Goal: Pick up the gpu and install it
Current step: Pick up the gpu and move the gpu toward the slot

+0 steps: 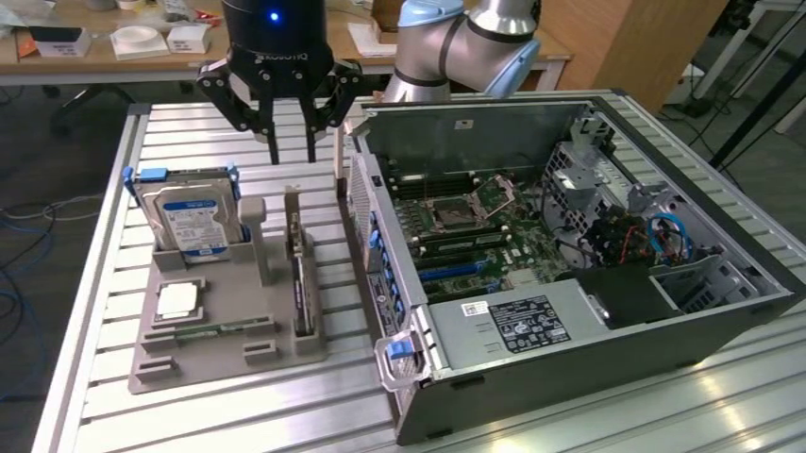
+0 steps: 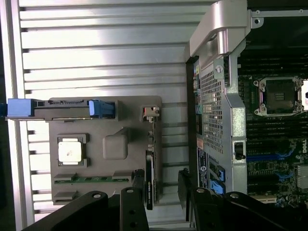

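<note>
Dark gpu (image 1: 298, 274) upright in grey holder (image 1: 208, 366), below spread jaws, untouched

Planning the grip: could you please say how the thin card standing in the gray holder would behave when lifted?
The card looks thin and flat, so probably stiff and light. Standing on edge, it may tip if nudged sideways.

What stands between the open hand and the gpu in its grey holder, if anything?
Nothing visible. The hand hangs open over the gpu, which stands on edge in the grey holder. The hard drive sits to the exterior view's left of it, the computer case to the right, neither in the gap.
</note>
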Robot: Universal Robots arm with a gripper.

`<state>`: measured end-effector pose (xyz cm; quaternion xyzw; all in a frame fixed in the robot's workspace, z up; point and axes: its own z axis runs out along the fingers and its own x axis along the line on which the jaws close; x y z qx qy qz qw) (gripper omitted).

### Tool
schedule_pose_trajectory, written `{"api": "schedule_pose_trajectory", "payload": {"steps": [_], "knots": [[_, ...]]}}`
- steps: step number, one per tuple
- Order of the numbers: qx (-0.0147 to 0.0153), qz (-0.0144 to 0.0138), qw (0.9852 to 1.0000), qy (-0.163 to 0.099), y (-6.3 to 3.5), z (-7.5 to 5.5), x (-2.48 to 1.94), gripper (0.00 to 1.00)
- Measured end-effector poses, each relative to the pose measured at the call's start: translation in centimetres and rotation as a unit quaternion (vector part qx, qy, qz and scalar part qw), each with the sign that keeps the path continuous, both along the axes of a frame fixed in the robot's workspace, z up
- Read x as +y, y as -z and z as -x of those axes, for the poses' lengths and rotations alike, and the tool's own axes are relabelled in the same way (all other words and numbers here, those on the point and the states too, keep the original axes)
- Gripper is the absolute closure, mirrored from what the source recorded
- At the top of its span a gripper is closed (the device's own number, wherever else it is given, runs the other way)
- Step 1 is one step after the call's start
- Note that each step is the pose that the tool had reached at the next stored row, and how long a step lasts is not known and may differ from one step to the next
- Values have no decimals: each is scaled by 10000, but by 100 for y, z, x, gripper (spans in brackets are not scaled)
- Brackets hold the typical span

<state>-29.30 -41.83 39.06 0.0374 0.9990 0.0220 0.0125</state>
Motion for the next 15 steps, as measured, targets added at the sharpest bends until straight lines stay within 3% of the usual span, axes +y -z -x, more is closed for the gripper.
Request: {"api": "schedule_pose_trajectory", "payload": {"steps": [5,6,15], "knots": [[0,2,10000,0,0,0,0,57],[0,2,10000,0,0,0,0,51],[0,2,10000,0,9,0,0,51]]}}
